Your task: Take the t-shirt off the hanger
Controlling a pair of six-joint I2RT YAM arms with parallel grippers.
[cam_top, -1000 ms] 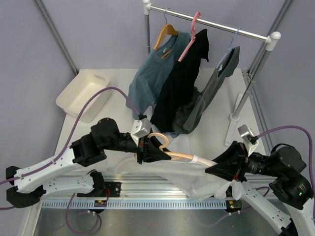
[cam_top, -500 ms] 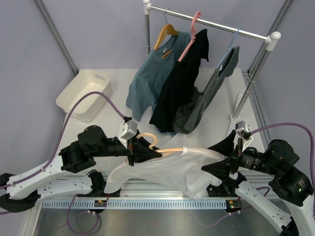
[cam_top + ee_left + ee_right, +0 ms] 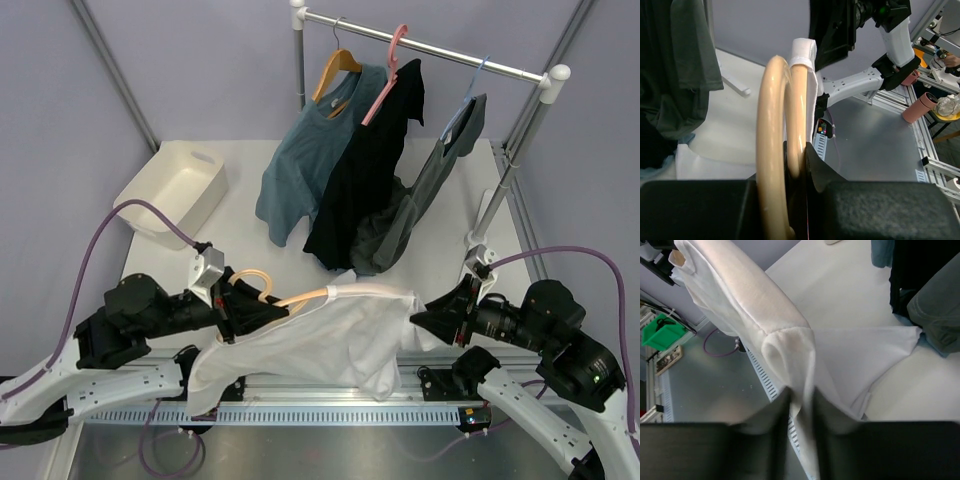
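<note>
My left gripper [image 3: 268, 311] is shut on the pale beige hanger [image 3: 256, 280], just below its looped hook; in the left wrist view the hanger's bar [image 3: 796, 115] sits pinched at the left gripper [image 3: 799, 155]. The white t-shirt [image 3: 330, 340] hangs from the hanger's right arm and drapes over the table's front edge. Its shoulder end [image 3: 750, 295] still covers the hanger tip. My right gripper [image 3: 416, 319] is at that right shoulder. In the right wrist view a fold of the t-shirt runs between the two fingers of the right gripper [image 3: 801, 400], which have closed on it.
A clothes rack [image 3: 430, 45] stands at the back with a teal shirt [image 3: 300, 165], a black shirt [image 3: 370, 180] and a grey shirt [image 3: 440, 170] hanging low over the table. A white bin [image 3: 175, 190] sits at the back left. An aluminium rail [image 3: 330, 410] runs along the front edge.
My left gripper has closed on the hanger and carried it left. The t-shirt has spread out between the arms. My right gripper opened, then closed on the shirt's shoulder.
</note>
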